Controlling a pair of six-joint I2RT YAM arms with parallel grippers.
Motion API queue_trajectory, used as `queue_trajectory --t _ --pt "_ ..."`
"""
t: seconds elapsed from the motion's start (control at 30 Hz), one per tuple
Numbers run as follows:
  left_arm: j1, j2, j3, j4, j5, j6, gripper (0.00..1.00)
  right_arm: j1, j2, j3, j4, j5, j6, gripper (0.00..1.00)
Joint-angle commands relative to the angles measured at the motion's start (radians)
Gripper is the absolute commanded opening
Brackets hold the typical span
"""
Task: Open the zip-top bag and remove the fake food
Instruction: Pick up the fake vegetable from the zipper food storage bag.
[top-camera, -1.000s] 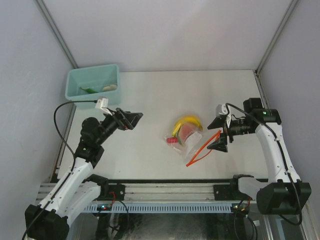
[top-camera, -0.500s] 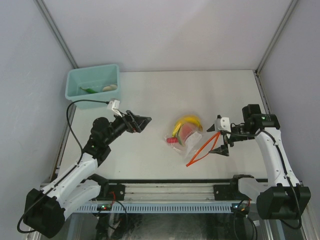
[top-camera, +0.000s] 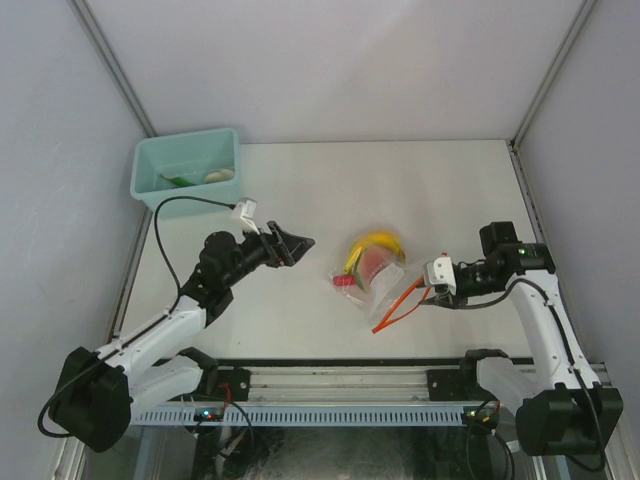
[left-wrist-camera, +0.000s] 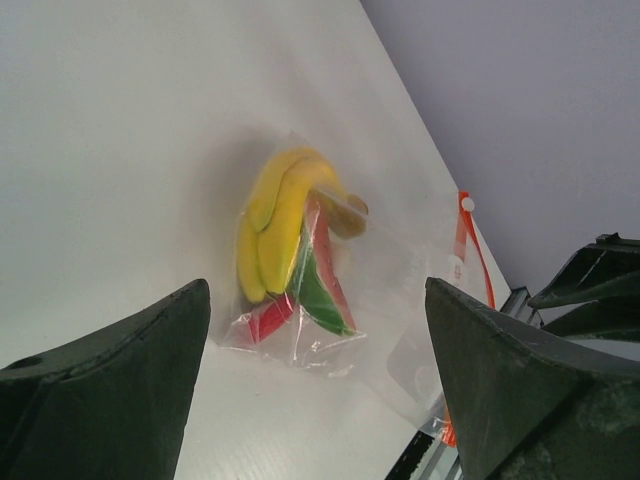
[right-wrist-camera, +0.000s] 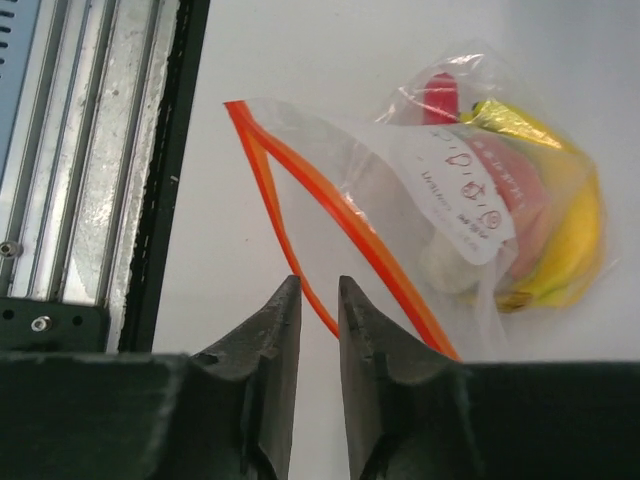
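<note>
The zip-top bag (top-camera: 378, 288) lies crinkled at the table's middle, its orange zip strip (top-camera: 400, 303) pulled apart towards the right. Inside is fake food: a yellow banana (top-camera: 375, 242), a red piece (left-wrist-camera: 265, 318), a green piece (left-wrist-camera: 318, 295) and a whitish piece (right-wrist-camera: 450, 270) under the white label (right-wrist-camera: 470, 190). My left gripper (top-camera: 295, 243) hovers wide open left of the bag (left-wrist-camera: 400, 300), apart from it. My right gripper (top-camera: 427, 290) is at the bag's mouth. Its jaws (right-wrist-camera: 318, 282) stand a narrow gap apart, and the strip's thin near edge (right-wrist-camera: 275, 190) runs into that gap.
A teal bin (top-camera: 150, 165) at the back left holds a green piece (top-camera: 180, 180) and a whitish piece (top-camera: 218, 175). The metal rail (top-camera: 330, 375) runs along the near edge, well clear of the right gripper. Walls enclose the table on three sides.
The left arm reached right, closer to the bag. The right gripper dropped towards the zip strip and its jaws went from wide open to a narrow gap.
</note>
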Motion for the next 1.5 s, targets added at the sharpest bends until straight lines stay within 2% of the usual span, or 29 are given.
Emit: queue_trajectory --t 0.0,0.1,0.13,0.43,0.7,0.9,1.1,1.47 --pt "-0.031 0.064 0.071 0.049 -0.003 -0.006 0.88 0.039 -0.039 -0.054 0.087 0.05 0.013 0.16" --pt "-0.054 0.117 0.1 0.049 -0.008 0.001 0.89 0.061 -0.076 -0.12 0.199 0.077 0.066 0.01" --pt "-0.062 0.135 0.11 0.05 -0.014 0.003 0.89 0.066 -0.086 -0.134 0.228 0.085 0.088 0.0" --pt "-0.125 0.358 0.23 0.086 0.013 0.061 0.92 0.096 -0.168 -0.325 0.622 0.096 0.19 0.0" --pt "-0.136 0.507 0.32 0.089 0.033 0.093 0.93 0.149 -0.196 -0.454 0.941 0.129 0.272 0.0" --pt "-0.136 0.601 0.387 0.089 0.043 0.106 0.89 0.189 -0.195 -0.531 1.138 0.16 0.329 0.0" --pt "-0.136 0.689 0.455 0.087 0.078 0.114 0.81 0.211 -0.161 -0.568 1.235 0.175 0.333 0.0" --pt "-0.136 0.767 0.471 0.08 0.135 0.126 0.82 0.241 -0.026 -0.552 1.297 0.177 0.296 0.02"
